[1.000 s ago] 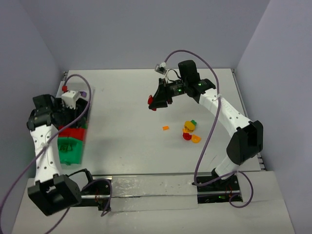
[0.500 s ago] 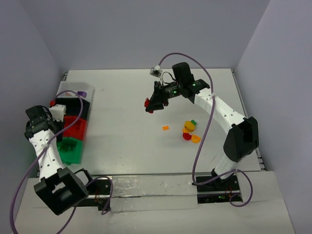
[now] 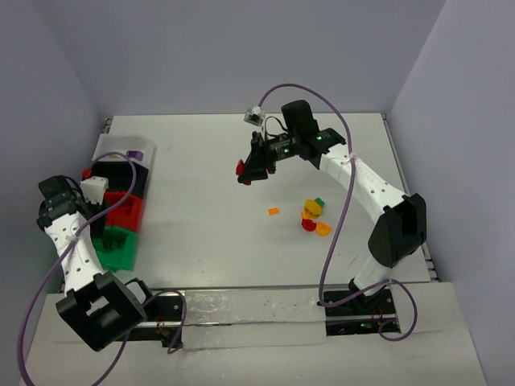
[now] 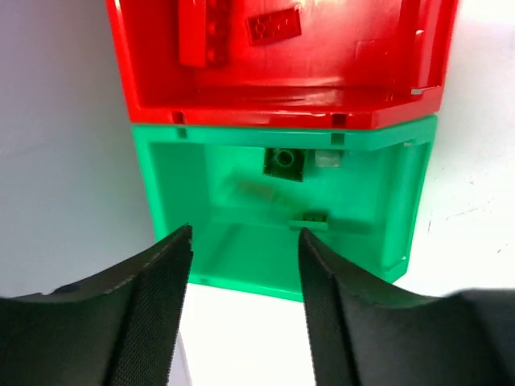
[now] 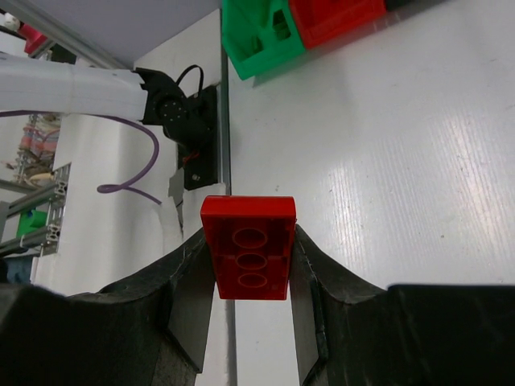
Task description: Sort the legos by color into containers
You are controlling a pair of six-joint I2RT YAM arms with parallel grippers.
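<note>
My right gripper (image 3: 245,171) is shut on a red lego brick (image 3: 240,167) and holds it above the middle of the table. The right wrist view shows the brick (image 5: 248,256) clamped between both fingers, its hollow underside facing the camera. My left gripper (image 3: 98,199) is open and empty, raised above the left side of the bin row. Between its fingers I see the green bin (image 4: 161,185) holding green pieces (image 4: 284,163). Beyond it is the red bin (image 4: 145,88) holding red pieces (image 4: 273,26). The bins stand in a row: green (image 3: 113,248), red (image 3: 127,213), black (image 3: 138,181), clear (image 3: 133,150).
An orange piece (image 3: 273,211) lies alone on the table. A cluster of yellow, green, red and orange pieces (image 3: 314,217) lies right of it. The clear bin holds a purple piece (image 3: 135,153). Walls close the table on the left, back and right.
My right gripper has moved a little left with the red brick. My left gripper has drawn back from over the black and red bins toward the left and nearer side.
</note>
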